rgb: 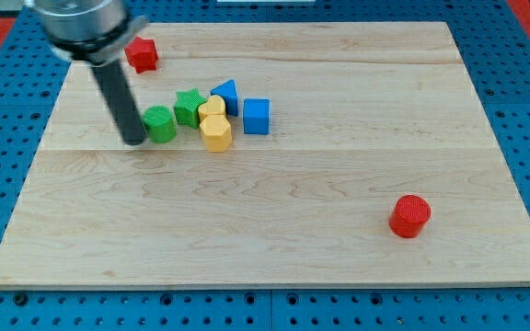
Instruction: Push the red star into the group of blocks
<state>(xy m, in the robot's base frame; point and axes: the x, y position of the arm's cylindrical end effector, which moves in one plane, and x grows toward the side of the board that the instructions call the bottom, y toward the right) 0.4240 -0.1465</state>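
Observation:
The red star (pixel 141 54) lies near the view's top left of the wooden board (pixel 274 221). Below and right of it is a group: a green cylinder (pixel 160 124), a green star (pixel 190 106), a blue triangle (pixel 225 96), a blue cube (pixel 256 116) and two yellow blocks (pixel 214 126), one behind the other. My tip (pixel 135 141) rests on the board just left of the green cylinder, about touching it, and below the red star. The rod rises to the view's top left.
A red cylinder (pixel 410 216) stands alone near the view's bottom right. The board lies on a blue perforated base (pixel 7 119) that surrounds it on all sides.

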